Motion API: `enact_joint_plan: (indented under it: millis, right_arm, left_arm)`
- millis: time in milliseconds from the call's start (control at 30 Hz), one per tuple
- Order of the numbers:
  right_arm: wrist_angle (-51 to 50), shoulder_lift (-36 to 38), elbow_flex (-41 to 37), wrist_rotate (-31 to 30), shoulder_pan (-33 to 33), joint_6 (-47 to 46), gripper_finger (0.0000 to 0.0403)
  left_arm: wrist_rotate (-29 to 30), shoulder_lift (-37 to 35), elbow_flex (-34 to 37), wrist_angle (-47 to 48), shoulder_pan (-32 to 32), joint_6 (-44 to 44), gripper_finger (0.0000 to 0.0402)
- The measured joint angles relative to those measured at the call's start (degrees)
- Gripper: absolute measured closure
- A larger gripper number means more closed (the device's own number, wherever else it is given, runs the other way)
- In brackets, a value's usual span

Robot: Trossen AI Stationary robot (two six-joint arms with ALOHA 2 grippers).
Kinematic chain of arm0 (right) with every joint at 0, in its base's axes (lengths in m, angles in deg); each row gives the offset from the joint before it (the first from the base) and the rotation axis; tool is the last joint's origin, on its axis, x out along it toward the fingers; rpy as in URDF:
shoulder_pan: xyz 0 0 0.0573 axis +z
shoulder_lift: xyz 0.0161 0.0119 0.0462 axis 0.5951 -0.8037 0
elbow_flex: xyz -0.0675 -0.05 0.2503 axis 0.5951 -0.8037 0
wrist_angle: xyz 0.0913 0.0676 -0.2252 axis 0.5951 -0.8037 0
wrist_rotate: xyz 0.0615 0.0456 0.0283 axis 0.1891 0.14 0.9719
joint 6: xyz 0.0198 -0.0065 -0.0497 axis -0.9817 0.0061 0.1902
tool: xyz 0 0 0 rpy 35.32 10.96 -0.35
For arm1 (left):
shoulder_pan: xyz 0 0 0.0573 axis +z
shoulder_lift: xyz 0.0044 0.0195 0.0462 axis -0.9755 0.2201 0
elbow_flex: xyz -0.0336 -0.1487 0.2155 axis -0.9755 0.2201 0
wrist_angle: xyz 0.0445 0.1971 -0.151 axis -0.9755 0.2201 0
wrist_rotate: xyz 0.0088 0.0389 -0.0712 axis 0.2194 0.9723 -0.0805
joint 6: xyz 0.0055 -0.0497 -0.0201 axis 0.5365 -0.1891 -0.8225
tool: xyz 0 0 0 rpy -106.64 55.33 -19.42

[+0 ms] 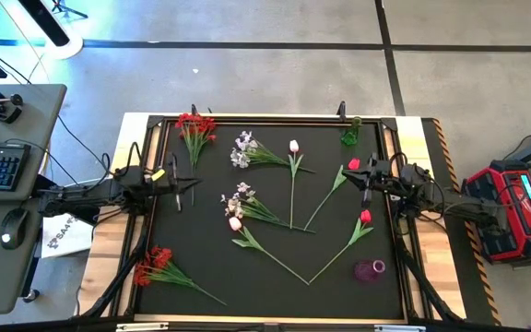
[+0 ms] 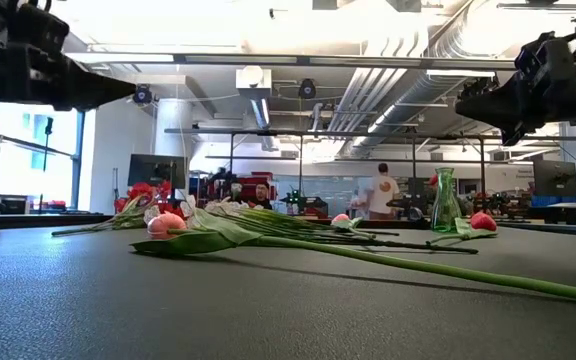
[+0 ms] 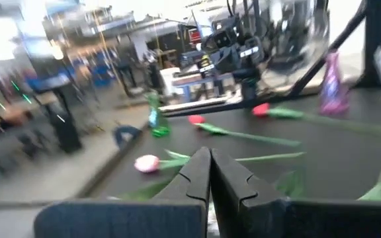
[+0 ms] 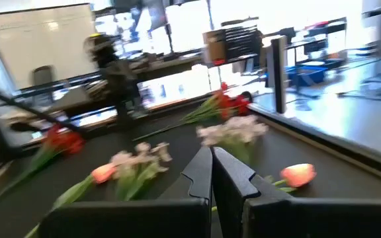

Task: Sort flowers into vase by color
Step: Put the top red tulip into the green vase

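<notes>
The left gripper (image 1: pixel 194 183) is hovering pinched closed and empty by the black mat's (image 1: pixel 201 263) left edge; the right gripper (image 1: pixel 352 176) is hovering likewise closed and empty near its right edge. The flowers (image 1: pixel 267 214) are lying scattered across the mat, with a green vase (image 1: pixel 350 133) standing at the far right corner and a purple vase (image 1: pixel 370 270) sitting toward the near right corner
</notes>
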Motion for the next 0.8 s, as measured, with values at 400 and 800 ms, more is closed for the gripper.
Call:
enact_joint_plan:
  millis: [400,800]
  right_arm:
    - [1.36,0.00,-0.04,-4.39,-0.10,2.26,0.0402]
    - [2.28,-1.39,-0.04,-15.67,-0.10,-43.73,0.0402]
  left_arm:
    - [2.72,0.52,-0.07,-9.13,0.02,-9.91,0.0401]
    - [27.31,3.60,-0.02,-17.36,0.01,-48.36,0.0401]
